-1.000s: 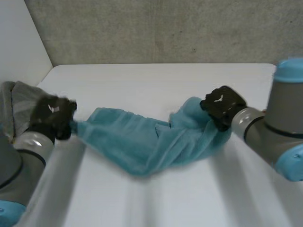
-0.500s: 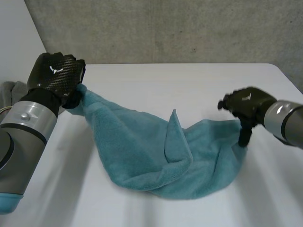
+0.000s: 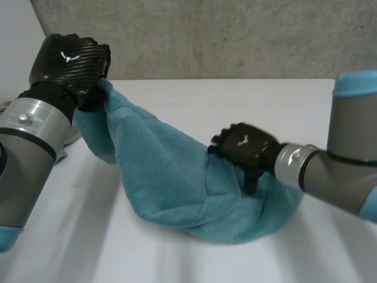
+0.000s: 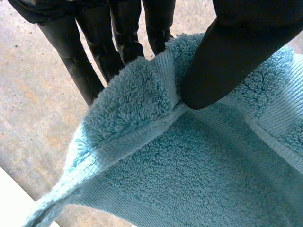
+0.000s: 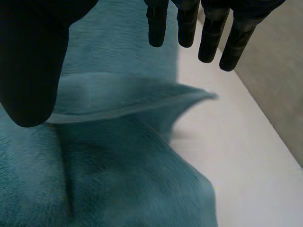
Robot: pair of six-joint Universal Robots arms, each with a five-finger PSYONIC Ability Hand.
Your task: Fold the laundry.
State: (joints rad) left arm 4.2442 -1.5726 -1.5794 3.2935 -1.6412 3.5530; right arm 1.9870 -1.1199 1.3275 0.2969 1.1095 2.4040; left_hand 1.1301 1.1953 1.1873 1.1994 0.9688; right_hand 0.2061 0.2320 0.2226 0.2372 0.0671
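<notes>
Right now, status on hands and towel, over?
Left robot hand pinching teal towel edge, raised. Right robot hand open over towel's middle. Rest bunched on table.

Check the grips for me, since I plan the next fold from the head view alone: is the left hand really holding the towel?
Observer: Yes. In the left wrist view the left hand pinches the towel at its hemmed edge between thumb and fingers.
Operator: And the right hand?
Observer: Its wrist view shows the right hand open, fingers straight above the towel, holding nothing.
Operator: What lies beneath it?
Observer: A raised fold with a hem, pointing toward bare table.
</notes>
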